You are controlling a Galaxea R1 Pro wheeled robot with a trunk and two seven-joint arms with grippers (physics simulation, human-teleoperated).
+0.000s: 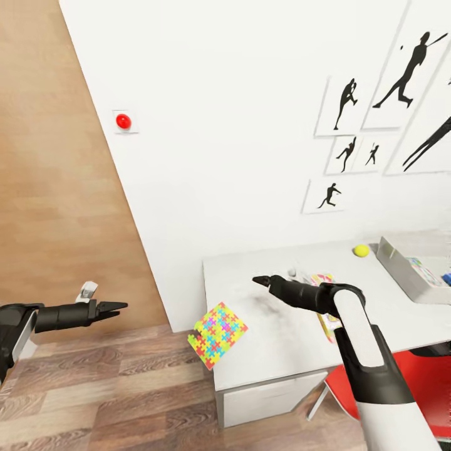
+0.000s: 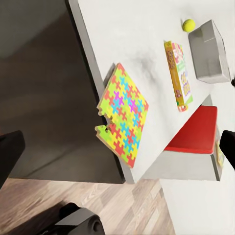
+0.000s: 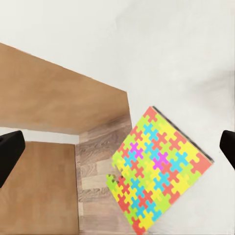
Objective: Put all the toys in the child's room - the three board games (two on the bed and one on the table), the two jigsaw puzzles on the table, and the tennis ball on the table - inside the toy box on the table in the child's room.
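The right arm's white and black forearm is seen nearest, rising from five o'clock in the head view, with the right gripper (image 1: 260, 280) held over the table (image 1: 275, 351) toward the table's near-left part. Its fingers appear drawn to a narrow point there, while in the right wrist view the two dark fingertips (image 3: 10, 154) stand wide apart at the frame's edges, with nothing held between them. The left gripper (image 1: 119, 307) is held at nine o'clock over the wood-plank floor (image 1: 94, 401), well apart from the table; its fingers stand wide apart.

One jigsaw puzzle (image 1: 217, 334) is seen at the table's left edge, tilted and hanging partly over the floor. A second flat colourful item (image 1: 326, 313), partly hidden behind the right arm, lies on the tabletop. A red chair seat (image 1: 426, 388) shows at four o'clock below the table.

Farther off, at three o'clock, the tennis ball (image 1: 361, 250) rests just beside the toy box (image 1: 394, 263), in which printed boxes lie. Black sports-silhouette pictures (image 1: 351, 103) and a red button (image 1: 123, 121) are mounted on the white wall behind.
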